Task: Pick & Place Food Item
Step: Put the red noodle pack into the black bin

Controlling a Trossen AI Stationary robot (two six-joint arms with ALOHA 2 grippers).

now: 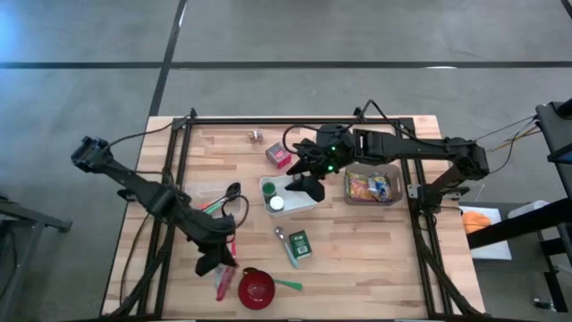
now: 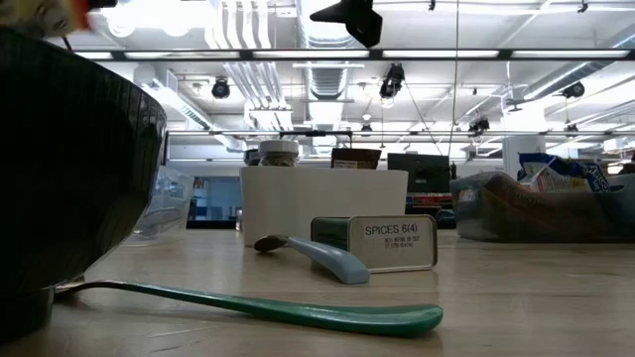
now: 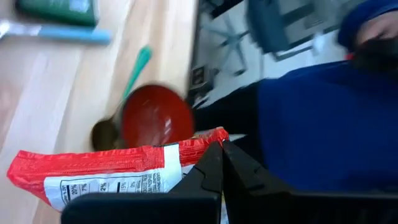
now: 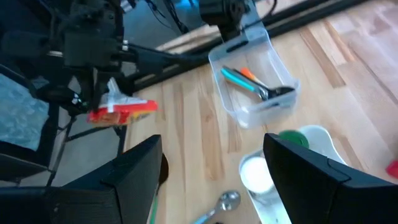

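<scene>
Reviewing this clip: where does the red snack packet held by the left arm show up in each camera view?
High view: red snack packet near the table's front edge, at the left gripper, beside the red bowl.
Low view: a blurred bit of the packet at the top left corner, above the bowl.
Left wrist view: packet in the shut jaws, red bowl beyond.
Right wrist view: packet hanging from the left gripper.
Shared landmark: the red bowl.

left pincer [image 3: 222,163] grips red packet [image 3: 118,167] above red bowl [image 3: 155,119].

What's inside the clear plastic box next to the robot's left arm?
The clear plastic box holds utensils: a teal-handled one, an orange-handled one, and a dark spoon bowl. Anything lying beneath them can't be seen.
</scene>
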